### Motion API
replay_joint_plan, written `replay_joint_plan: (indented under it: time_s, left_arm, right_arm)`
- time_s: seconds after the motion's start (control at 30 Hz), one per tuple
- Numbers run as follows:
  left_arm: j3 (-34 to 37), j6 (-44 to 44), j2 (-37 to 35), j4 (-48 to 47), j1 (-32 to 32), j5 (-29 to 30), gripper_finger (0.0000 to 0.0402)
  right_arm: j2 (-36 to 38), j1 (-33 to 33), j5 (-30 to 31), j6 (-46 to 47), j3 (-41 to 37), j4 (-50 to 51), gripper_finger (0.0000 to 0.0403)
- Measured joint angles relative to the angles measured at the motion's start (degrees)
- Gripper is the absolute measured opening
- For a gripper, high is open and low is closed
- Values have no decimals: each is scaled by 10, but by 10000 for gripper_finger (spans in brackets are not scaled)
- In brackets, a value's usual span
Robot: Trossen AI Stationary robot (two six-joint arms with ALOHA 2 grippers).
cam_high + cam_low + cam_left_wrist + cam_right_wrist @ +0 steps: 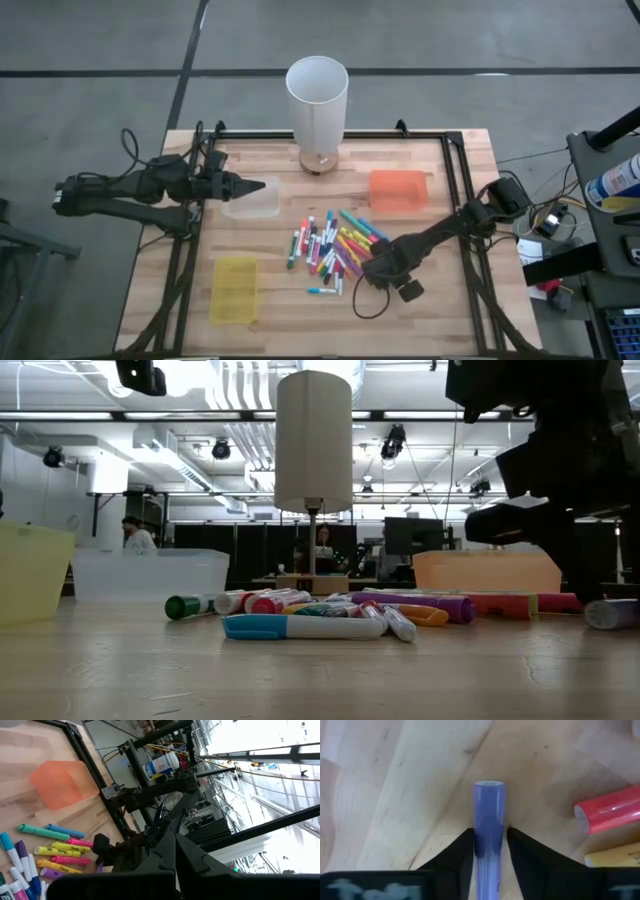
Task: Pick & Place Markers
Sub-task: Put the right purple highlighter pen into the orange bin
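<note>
Right gripper low at right edge of marker pile, fingers flanking blue-purple marker lying on table; grip-or-release unclear. Left gripper pressed together, parked over clear tray, waiting.

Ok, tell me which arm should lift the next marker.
Probably right: its tool sits low at the marker pile with a purple marker between its fingers. The left tool is shut over the clear tray.
</note>
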State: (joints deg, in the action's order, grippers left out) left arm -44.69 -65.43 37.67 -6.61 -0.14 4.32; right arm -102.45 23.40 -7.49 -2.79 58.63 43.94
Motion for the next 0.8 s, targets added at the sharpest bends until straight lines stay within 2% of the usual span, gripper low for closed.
replay_joint_plan:
  time_s: [0.1, 0.17, 0.43, 0.6, 0.7, 0.8]
  left_arm:
    - [0, 1, 1, 0, 0, 0, 0]
    - [0, 10, 2, 0, 0, 0, 0]
    - [0, 39, 13, 0, 0, 0, 0]
    - [0, 56, 25, -1, 0, 0, 0]
    - [0, 59, 34, 0, 0, 0, 0]
    - [0, 59, 42, 0, 0, 0, 0]
  right_arm:
    - [0, -1, 0, 17, 1, 1, 65]
    - [0, -2, 0, 31, 3, 4, 52]
    - [4, -9, 1, 170, 44, 31, 52]
    - [33, -20, 7, 231, 85, 69, 52]
    - [62, -30, 25, 241, 116, 115, 52]
    - [98, -45, 73, 252, 156, 173, 52]
